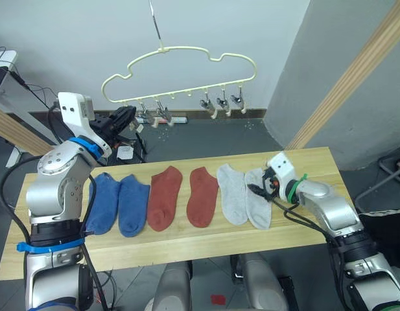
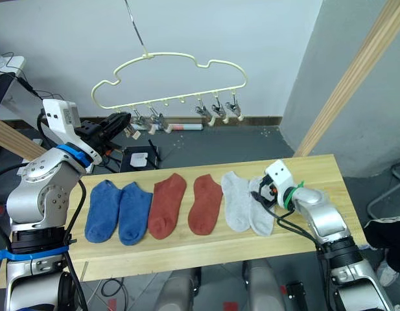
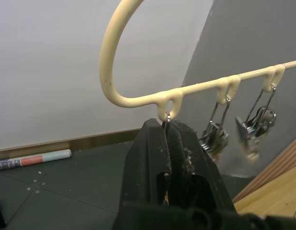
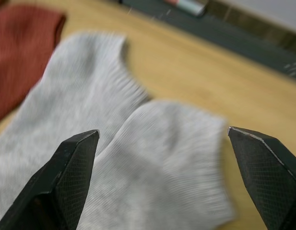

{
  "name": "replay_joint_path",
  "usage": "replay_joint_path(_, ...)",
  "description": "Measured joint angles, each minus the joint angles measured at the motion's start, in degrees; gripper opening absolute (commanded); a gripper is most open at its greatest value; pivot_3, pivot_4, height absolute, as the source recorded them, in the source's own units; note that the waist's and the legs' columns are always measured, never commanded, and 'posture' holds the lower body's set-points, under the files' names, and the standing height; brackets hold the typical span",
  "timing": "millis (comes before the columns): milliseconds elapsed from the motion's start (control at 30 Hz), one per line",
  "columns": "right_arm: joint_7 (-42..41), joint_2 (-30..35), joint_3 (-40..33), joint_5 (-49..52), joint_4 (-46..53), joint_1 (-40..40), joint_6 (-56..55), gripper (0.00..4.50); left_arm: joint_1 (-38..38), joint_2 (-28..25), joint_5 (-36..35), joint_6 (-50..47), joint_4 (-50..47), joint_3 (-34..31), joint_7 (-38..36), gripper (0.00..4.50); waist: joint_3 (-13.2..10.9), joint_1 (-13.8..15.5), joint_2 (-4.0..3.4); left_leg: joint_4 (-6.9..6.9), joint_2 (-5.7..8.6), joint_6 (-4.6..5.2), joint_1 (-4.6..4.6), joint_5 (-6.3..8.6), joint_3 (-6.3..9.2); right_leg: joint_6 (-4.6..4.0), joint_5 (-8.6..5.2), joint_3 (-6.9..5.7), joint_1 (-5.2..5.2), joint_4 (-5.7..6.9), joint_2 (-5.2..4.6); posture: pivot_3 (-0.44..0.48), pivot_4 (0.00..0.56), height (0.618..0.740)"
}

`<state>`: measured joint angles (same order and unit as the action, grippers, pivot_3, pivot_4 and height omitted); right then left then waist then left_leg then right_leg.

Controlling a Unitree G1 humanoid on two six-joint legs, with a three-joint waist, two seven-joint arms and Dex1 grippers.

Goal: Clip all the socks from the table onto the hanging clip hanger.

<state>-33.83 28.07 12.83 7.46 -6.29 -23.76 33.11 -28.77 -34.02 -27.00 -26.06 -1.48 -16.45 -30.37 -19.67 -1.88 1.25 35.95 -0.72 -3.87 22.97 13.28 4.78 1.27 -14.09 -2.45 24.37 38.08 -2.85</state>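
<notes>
Pinching a hanger clip (image 3: 167, 120), left claw (image 3: 168, 139); right claw (image 4: 162, 158) gapes.

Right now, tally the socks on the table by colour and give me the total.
Blue socks: 2
Rust-red socks: 2
Light grey socks: 2
Total: 6, all lying flat on the table; none is on the clip hanger yet.

Six socks lie in a row on the table (image 2: 316, 170) at frame centre: two blue socks (image 2: 115, 212), two rust-red socks (image 2: 183, 204), two light grey socks (image 2: 246, 202). The right gripper (image 2: 259, 194) is moving just over the rightmost grey sock. The left gripper (image 2: 122, 121) reaches the clip hanger (image 2: 167, 81), upper left
</notes>
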Motion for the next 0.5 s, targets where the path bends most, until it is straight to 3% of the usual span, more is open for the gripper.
replay_joint_path(300,-1.15,1.53,1.28,-5.61,-4.94,-1.01,-4.12,4.50,1.89,-0.13,-1.09,-2.10,-2.76,-1.53,0.82,0.01,0.00,0.14,0.01,0.05,0.06,0.01,-0.03,0.01,-0.17,0.21,0.12,0.17,0.00,-0.06,-0.08,0.047,0.352,0.740)
replay_joint_path(400,-1.83,1.72,1.53,-6.48,-5.46,-1.20,-5.17,3.93,1.96,-0.12,-1.19,-2.28,-2.87,-1.58,0.98,0.00,0.00,0.15,0.01,0.05,0.05,0.01,-0.04,0.01,-0.16,0.22,0.12,0.17,0.00,-0.05,-0.08,0.048,0.352,0.740)
replay_joint_path(500,-2.62,1.74,1.68,-6.87,-5.86,-0.93,-6.72,2.90,1.96,-0.12,-1.21,-2.36,-3.07,-1.62,1.01,0.00,0.00,0.14,0.01,0.05,0.05,0.01,-0.03,0.01,-0.18,0.22,0.13,0.19,0.00,-0.07,-0.08,0.047,0.353,0.740)
